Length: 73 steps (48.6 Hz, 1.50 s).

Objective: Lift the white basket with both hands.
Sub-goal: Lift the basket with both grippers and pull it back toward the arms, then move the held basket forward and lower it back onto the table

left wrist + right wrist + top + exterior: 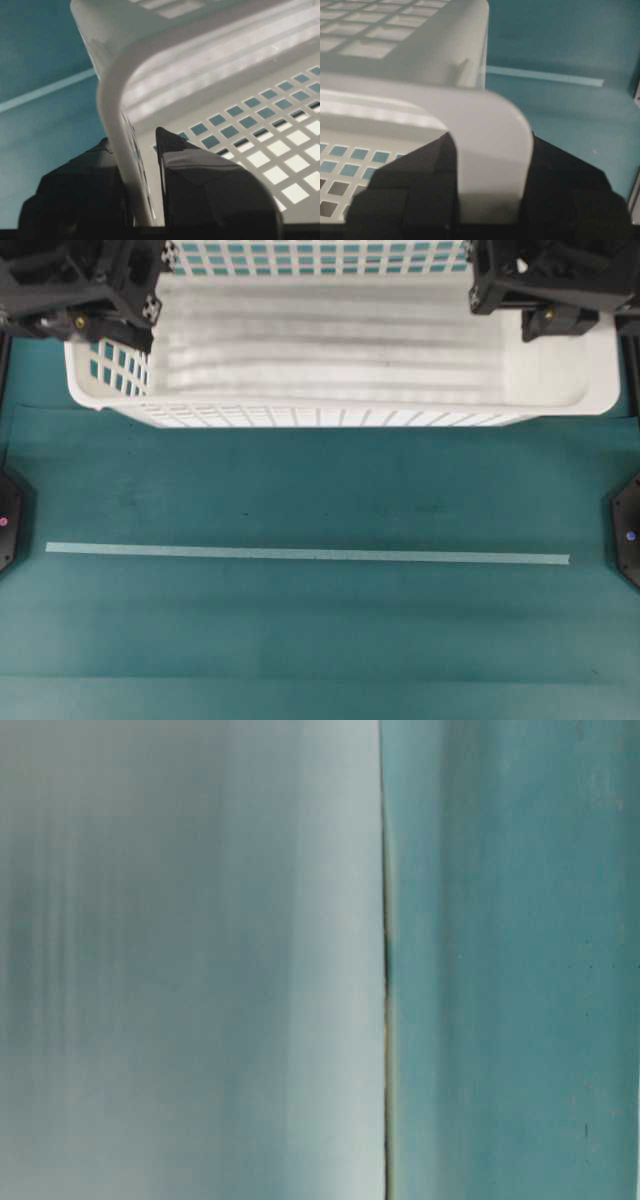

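Note:
The white basket (340, 350) fills the top of the overhead view, empty, its ridged floor blurred. My left gripper (110, 315) is shut on its left side wall. In the left wrist view the gripper (132, 147) has one finger (75, 185) outside and the other inside the slotted wall (112, 100). My right gripper (540, 305) is shut on the right rim. In the right wrist view the gripper (490, 147) clamps the rounded rim (492, 125) from both sides. The table-level view shows a blurred white surface (180, 970), which looks like the basket close to the lens.
A pale tape line (300, 554) runs across the teal mat (320, 630) in front of the basket. Black triangular mounts sit at the left edge (8, 520) and right edge (628, 530) of the table.

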Motion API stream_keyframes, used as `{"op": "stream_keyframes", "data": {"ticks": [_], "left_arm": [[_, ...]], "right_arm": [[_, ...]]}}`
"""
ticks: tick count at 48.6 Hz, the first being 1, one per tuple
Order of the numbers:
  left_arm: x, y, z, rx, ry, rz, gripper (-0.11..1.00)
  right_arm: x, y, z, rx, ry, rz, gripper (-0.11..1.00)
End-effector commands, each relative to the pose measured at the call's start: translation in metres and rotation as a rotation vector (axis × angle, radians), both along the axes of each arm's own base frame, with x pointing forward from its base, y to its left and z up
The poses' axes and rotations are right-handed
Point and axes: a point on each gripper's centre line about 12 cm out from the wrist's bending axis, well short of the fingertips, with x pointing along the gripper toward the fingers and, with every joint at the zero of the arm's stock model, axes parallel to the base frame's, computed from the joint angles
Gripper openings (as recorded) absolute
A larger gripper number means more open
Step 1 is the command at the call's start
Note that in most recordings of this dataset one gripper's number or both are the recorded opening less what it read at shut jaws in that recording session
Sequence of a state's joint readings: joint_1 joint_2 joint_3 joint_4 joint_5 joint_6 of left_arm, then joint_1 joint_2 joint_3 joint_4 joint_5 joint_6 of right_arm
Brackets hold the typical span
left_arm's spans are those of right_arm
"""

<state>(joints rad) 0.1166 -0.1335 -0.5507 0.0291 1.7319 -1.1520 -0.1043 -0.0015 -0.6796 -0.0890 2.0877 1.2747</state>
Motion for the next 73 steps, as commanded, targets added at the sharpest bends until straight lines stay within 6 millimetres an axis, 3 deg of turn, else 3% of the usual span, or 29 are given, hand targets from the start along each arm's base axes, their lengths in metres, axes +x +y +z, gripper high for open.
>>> {"op": "stream_keyframes", "data": {"ticks": [1, 36, 50, 59, 65, 73], "left_arm": [[-0.004, -0.001, 0.013, 0.031, -0.019, -0.050, 0.07], [-0.002, -0.001, 0.007, 0.025, 0.028, -0.058, 0.07], [0.007, 0.000, -0.018, 0.017, 0.114, -0.063, 0.07], [-0.009, -0.002, -0.031, 0.011, 0.158, -0.062, 0.07], [-0.009, -0.002, -0.055, 0.008, 0.171, -0.057, 0.07], [-0.002, -0.001, -0.088, 0.008, 0.121, -0.042, 0.07]], "right_arm": [[0.010, 0.007, -0.007, -0.004, 0.032, 0.101, 0.20], [0.011, 0.003, -0.011, -0.041, 0.054, 0.075, 0.20], [0.015, 0.001, -0.025, -0.051, 0.111, 0.090, 0.20], [0.014, 0.000, -0.045, -0.049, 0.163, 0.092, 0.20], [0.015, -0.002, -0.063, -0.049, 0.159, 0.096, 0.20], [0.017, -0.001, -0.102, 0.031, 0.138, 0.105, 0.20]]}}
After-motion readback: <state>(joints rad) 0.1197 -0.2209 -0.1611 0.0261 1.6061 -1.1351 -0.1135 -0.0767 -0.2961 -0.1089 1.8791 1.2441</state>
